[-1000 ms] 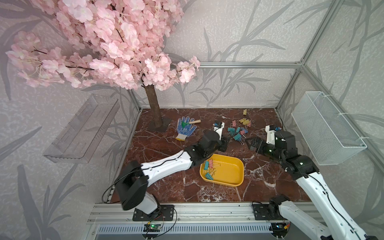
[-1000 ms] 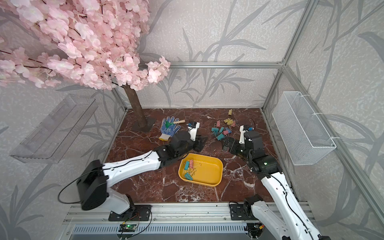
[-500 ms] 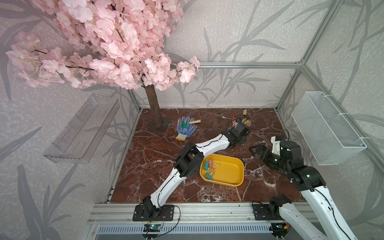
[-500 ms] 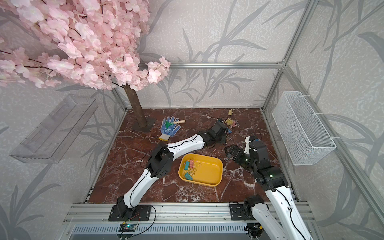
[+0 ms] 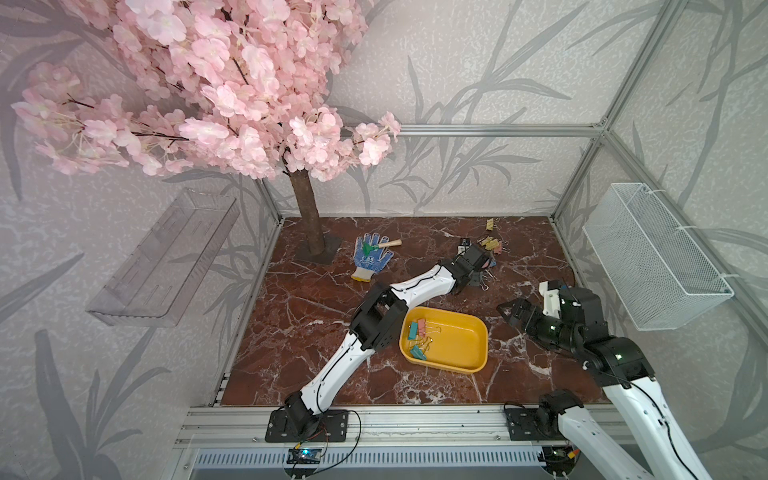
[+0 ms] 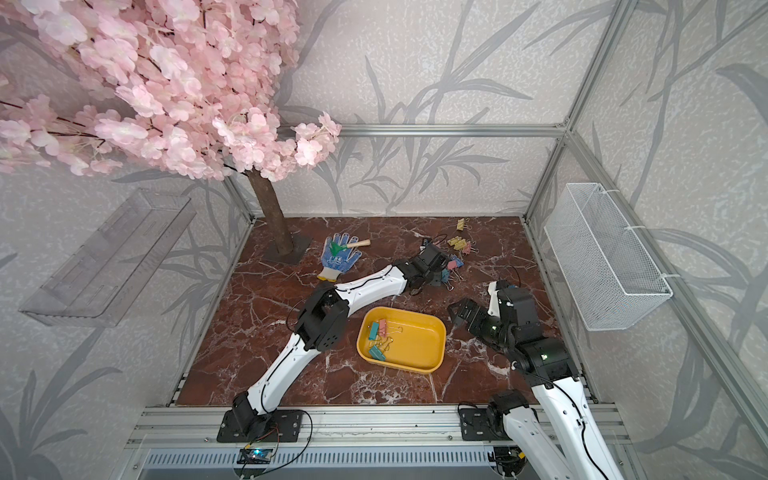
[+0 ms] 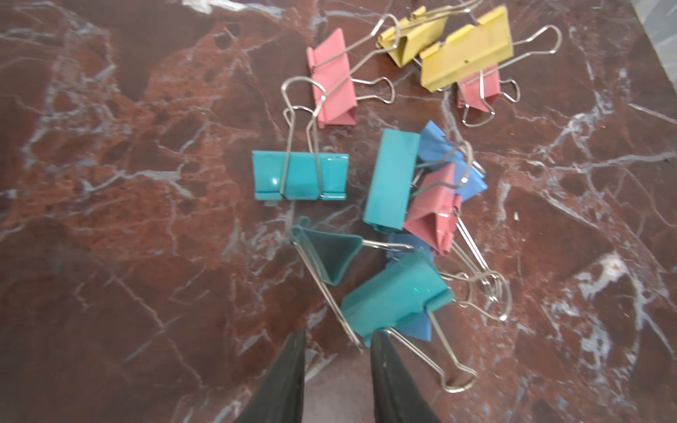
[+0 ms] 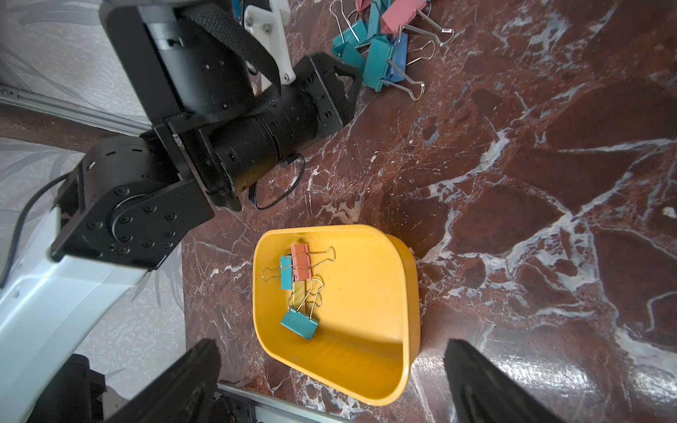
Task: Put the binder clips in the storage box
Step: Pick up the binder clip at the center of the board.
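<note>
Several pastel binder clips [image 7: 397,296] lie in a loose pile on the marble floor at the back right, with yellow ones [image 5: 492,243] at its far edge. My left gripper [image 7: 339,335] is down at the near side of the pile, open a little, with bare floor between its fingers. A teal clip's corner touches one fingertip [image 7: 377,337]. The yellow storage box [image 5: 457,345] sits front centre and holds a few clips [image 8: 300,267] at its left end. My right gripper [image 8: 331,344] hangs wide open beside the box's right end, holding nothing.
A blue dotted glove [image 5: 370,255] with a small wooden-handled tool lies left of the pile. The tree trunk [image 5: 309,220] stands at the back left. A white wire basket [image 5: 652,253] hangs on the right wall and a clear shelf [image 5: 166,257] on the left wall.
My left arm has stretched out from beside the box to the clip pile at the back right. The right gripper has drawn back a little toward the front, still wide open.
</note>
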Controlling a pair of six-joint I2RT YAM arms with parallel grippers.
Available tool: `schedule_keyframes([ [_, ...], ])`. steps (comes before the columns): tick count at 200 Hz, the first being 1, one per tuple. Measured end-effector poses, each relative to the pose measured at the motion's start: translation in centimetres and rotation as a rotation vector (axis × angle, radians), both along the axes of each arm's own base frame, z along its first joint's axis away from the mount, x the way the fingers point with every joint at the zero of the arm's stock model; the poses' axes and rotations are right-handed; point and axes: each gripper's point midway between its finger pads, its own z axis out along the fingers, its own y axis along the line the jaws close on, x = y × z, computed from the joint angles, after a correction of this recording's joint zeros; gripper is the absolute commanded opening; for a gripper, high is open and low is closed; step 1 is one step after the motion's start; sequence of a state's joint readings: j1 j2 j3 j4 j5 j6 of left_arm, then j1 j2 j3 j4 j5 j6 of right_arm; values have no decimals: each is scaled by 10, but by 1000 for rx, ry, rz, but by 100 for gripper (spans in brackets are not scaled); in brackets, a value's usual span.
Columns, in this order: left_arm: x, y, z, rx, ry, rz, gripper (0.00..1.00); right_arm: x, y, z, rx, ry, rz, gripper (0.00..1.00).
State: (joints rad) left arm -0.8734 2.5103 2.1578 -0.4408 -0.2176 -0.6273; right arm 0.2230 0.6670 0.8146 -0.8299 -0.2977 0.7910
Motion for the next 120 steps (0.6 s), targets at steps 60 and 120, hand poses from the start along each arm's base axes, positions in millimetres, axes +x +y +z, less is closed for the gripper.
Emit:
schedule_keyframes([
  [60,6,-3,-17,6,-1,-6,29,-3,-1,-1,-4,15,2,99],
  [120,3,-4,-31,8,29,-20,6,-1,-1,-4,-26,16,19,99],
])
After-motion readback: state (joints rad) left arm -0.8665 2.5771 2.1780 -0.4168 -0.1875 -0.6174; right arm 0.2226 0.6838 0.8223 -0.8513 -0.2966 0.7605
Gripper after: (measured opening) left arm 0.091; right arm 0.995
